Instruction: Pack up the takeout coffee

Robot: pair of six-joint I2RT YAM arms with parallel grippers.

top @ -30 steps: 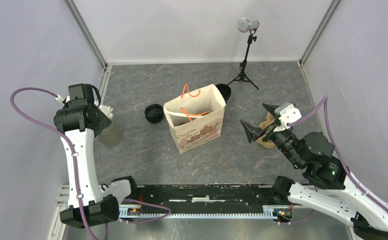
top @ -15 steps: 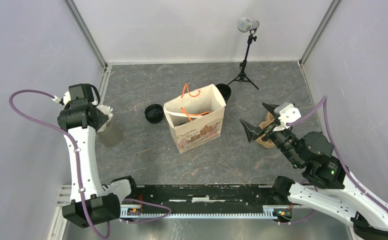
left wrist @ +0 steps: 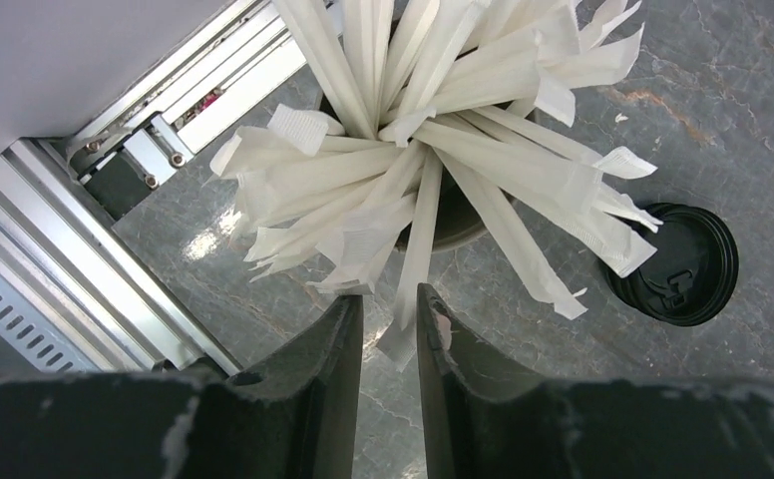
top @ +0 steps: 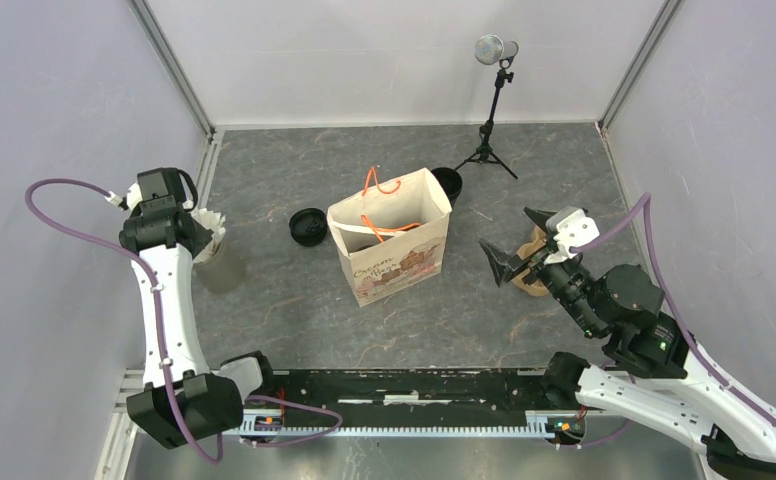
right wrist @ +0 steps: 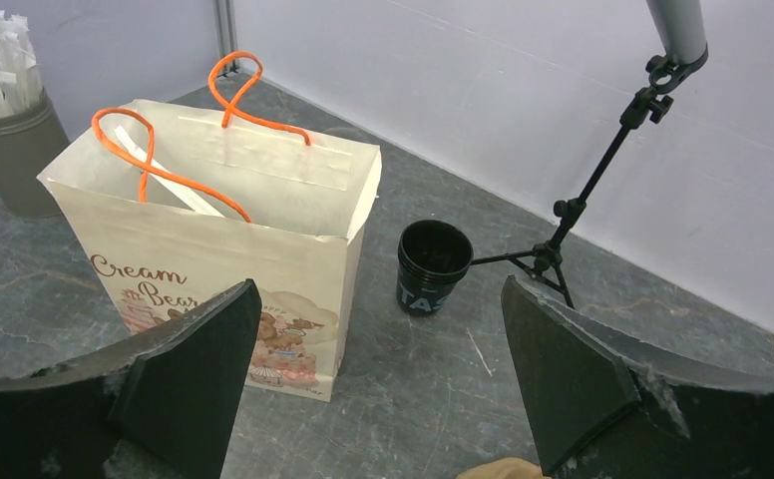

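A black takeout coffee cup lid (top: 307,226) lies left of the beige paper bag (top: 389,250); it (left wrist: 677,264) also shows in the left wrist view. A black cup without a lid (right wrist: 433,266) stands behind the bag's right corner. My left gripper (left wrist: 390,296) hovers over a bunch of paper-wrapped straws (left wrist: 433,130). Its jaws are a narrow gap apart, and the end of one straw (left wrist: 408,299) hangs between them. My right gripper (right wrist: 379,287) stands wide open and holds nothing, to the right of the bag and facing it.
The straws stand in a grey holder (top: 222,270) near the left wall. A brown pulp carrier (top: 534,272) lies under my right gripper. A small tripod (top: 492,130) stands at the back. Orange handles (right wrist: 164,150) stick out of the bag.
My left gripper's jaws have narrowed over the straws and the left arm has shifted slightly. The right arm has barely moved.
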